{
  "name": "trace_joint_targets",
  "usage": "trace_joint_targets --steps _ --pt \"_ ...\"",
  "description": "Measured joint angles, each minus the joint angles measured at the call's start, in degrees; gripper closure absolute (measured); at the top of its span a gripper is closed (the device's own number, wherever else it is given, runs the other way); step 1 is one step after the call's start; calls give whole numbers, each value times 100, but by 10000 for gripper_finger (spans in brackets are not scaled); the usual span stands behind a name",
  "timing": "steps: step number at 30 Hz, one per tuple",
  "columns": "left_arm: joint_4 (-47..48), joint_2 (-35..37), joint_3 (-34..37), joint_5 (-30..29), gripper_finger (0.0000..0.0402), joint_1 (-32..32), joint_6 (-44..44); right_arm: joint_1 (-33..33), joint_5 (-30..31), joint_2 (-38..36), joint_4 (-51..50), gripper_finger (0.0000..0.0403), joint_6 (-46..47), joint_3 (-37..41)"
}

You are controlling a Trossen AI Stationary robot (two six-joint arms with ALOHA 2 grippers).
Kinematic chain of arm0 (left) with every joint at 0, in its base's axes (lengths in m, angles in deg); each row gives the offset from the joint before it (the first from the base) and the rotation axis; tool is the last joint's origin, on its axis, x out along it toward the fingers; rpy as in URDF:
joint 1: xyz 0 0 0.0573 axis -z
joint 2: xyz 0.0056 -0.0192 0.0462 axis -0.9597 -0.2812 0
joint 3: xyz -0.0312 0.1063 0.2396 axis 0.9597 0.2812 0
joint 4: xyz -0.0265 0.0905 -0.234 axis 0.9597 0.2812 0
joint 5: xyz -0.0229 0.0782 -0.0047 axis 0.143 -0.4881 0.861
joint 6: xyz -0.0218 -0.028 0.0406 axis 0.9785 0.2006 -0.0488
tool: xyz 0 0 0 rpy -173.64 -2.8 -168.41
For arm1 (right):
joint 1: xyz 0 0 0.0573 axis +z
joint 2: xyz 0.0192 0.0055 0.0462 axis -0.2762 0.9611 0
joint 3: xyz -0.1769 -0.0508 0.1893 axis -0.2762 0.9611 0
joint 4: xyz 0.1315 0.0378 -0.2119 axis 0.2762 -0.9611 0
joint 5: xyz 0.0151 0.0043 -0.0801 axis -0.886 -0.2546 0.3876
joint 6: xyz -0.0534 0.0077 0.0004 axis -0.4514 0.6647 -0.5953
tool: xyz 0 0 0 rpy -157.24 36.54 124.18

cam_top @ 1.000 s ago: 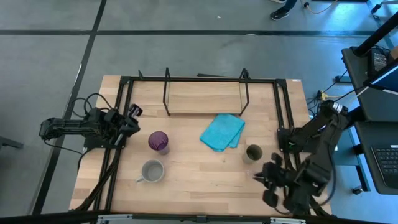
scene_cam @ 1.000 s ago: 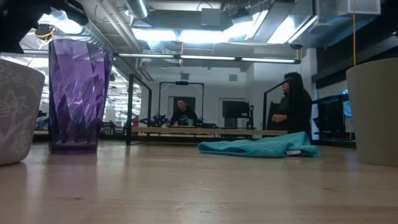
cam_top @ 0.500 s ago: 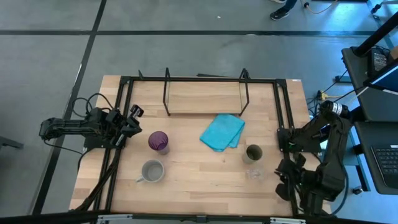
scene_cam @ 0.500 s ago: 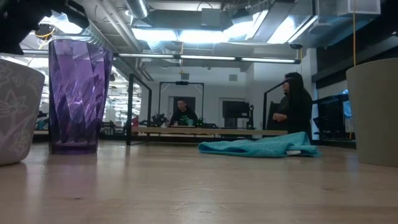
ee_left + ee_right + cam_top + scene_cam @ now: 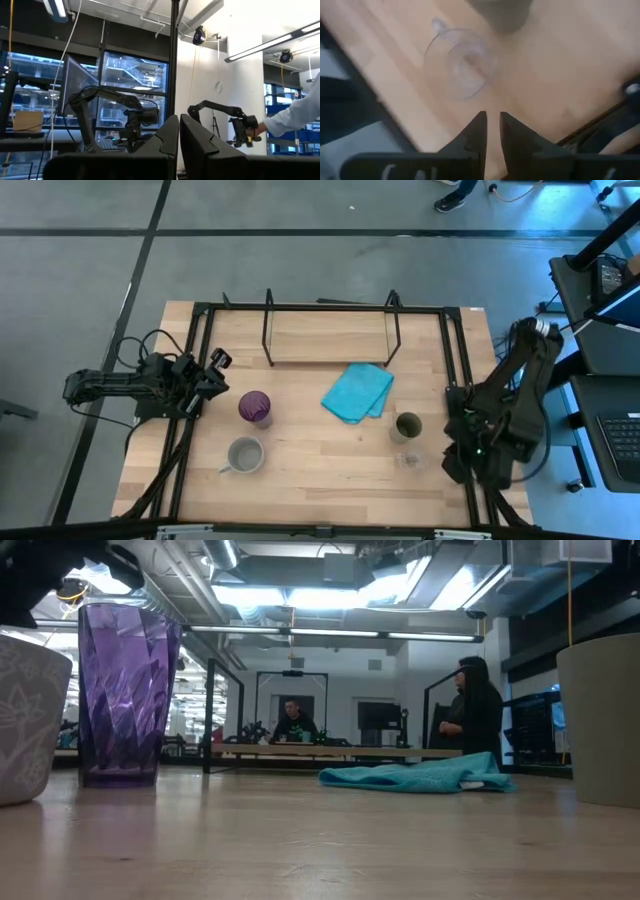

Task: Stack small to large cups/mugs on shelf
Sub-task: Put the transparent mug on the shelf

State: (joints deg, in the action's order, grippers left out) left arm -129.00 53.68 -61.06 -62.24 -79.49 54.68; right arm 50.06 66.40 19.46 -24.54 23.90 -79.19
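The small clear glass [image 5: 408, 461] stands on the table near the right front; it also shows in the right wrist view [image 5: 462, 62]. The olive-green cup [image 5: 407, 426] stands just behind it. The purple tumbler [image 5: 254, 408] and the grey handled mug [image 5: 245, 454] stand at the left centre. The black wire shelf [image 5: 330, 330] stands at the table's far side. My right gripper [image 5: 456, 464] is slightly open and empty, just right of the glass, fingers pointing down [image 5: 490, 120]. My left gripper [image 5: 216, 361] is shut and empty at the left edge.
A folded turquoise cloth [image 5: 357, 392] lies between the shelf and the olive cup. The black table frame [image 5: 455, 370] runs along the sides. In the low view the tumbler [image 5: 128, 690], mug [image 5: 25, 720] and olive cup [image 5: 600, 720] stand close; people stand beyond.
My right gripper has drawn away from over the clear glass toward the table's right edge, and its arm has swung back toward the far side. The glass, covered a second ago, now stands in plain view on the table.
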Motion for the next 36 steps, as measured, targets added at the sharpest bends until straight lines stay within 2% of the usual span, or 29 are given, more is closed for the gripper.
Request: trace_joint_targets --steps 4,13,18,22,26,30,34,36 --pt "0 0 0 -28 390 0 0 -159 424 -487 548 349 36 173" --pt "7 0 0 -72 390 0 -28 -450 2269 -820 1165 349 18 173" --pt "9 0 0 -72 390 0 -26 -545 2615 -817 1614 349 5 173" --pt "9 0 0 -76 390 0 -40 -654 3030 -779 2507 349 527 173" --pt "9 0 0 -78 390 0 -43 -878 3540 -748 3207 349 337 173" --pt "9 0 0 -137 390 0 -43 -1127 4246 -752 4048 349 -783 173" --pt "9 2 0 -365 390 0 -44 -1358 5485 -761 5374 349 -2928 171" --pt "9 2 0 -425 390 0 -42 -1491 5768 -761 5782 349 -3751 171"
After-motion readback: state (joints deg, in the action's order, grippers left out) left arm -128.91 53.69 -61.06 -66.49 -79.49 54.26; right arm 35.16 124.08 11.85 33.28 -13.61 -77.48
